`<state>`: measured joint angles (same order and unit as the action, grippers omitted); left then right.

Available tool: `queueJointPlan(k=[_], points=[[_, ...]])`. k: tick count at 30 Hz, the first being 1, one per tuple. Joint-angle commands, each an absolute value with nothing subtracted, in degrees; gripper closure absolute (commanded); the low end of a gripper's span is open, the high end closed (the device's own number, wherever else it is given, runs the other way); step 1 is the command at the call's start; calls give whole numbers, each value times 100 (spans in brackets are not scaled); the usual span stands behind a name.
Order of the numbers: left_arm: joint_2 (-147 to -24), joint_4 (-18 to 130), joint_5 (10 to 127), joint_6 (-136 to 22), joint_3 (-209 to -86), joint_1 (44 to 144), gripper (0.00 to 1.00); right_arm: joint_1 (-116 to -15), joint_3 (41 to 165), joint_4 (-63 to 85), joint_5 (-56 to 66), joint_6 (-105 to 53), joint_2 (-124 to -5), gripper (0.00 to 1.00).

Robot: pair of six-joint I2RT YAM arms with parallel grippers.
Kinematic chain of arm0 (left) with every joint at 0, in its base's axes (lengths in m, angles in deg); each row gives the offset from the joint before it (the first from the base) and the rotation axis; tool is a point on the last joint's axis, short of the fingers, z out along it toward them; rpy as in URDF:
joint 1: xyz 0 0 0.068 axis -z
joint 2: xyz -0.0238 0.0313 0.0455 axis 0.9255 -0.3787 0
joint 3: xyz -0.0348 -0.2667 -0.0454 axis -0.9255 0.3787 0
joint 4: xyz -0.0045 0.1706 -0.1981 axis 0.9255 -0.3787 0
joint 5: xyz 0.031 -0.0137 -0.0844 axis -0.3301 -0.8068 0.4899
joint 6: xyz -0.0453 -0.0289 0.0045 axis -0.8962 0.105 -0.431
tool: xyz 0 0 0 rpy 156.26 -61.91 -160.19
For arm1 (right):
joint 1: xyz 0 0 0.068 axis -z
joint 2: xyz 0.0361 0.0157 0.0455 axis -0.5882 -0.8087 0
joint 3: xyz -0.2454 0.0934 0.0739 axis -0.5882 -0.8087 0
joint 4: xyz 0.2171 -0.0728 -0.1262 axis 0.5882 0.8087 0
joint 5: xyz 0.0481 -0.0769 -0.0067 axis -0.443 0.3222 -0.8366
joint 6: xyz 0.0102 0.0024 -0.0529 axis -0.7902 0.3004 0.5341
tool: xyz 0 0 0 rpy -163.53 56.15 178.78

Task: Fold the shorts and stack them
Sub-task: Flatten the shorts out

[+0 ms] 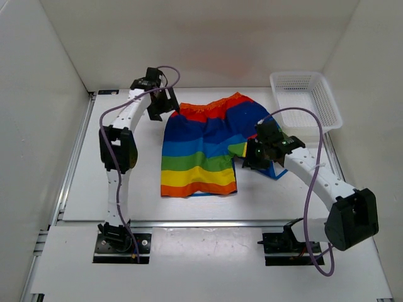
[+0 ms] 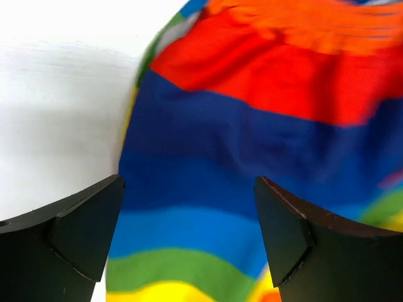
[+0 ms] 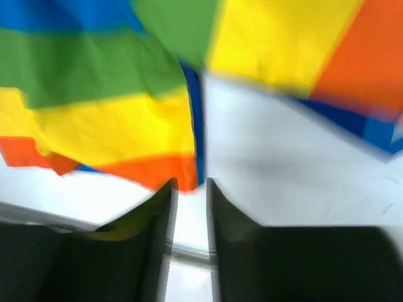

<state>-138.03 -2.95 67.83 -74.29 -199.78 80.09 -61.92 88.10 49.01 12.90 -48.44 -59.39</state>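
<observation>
Over shorts (image 1: pixel 201 148) waistband | left pincer (image 2: pixel 189 214) angled down, wide, empty | right pincer (image 3: pixel 191 189) at hem, barely ajar, empty

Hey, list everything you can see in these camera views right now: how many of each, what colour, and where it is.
shorts: one, rainbow stripes with dark blue, spread on the middle of the table
basket: one, white mesh, far right corner of the table
table: one, white, under everything
cables: two, purple, one looped along each arm
left arm: one, white with black joints, left of the shorts
right arm: one, white with black joints, right of the shorts
left end effector: one, black, open, above the shorts' left edge
right end effector: one, black, fingers a narrow gap apart with nothing between, at the hem of the right leg
</observation>
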Motion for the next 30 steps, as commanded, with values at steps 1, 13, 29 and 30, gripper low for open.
queueJointPlan(k=[1,13,29,30], points=[[-14077,-665,6258,-7232,-20515,8163,5,-6231,8425,4960,1071,-5216,-5382,51],[-15115,-612,7248,-7180,-20524,8111,85,-5923,8300,5206,1141,-5454,-5309,11],[-10714,530,6609,-7856,-15271,6792,90,-5053,9004,4371,298,-6421,-6821,17],[-10573,583,6608,-7856,-15095,6792,90,-5053,9064,4319,298,-6421,-6891,20]])
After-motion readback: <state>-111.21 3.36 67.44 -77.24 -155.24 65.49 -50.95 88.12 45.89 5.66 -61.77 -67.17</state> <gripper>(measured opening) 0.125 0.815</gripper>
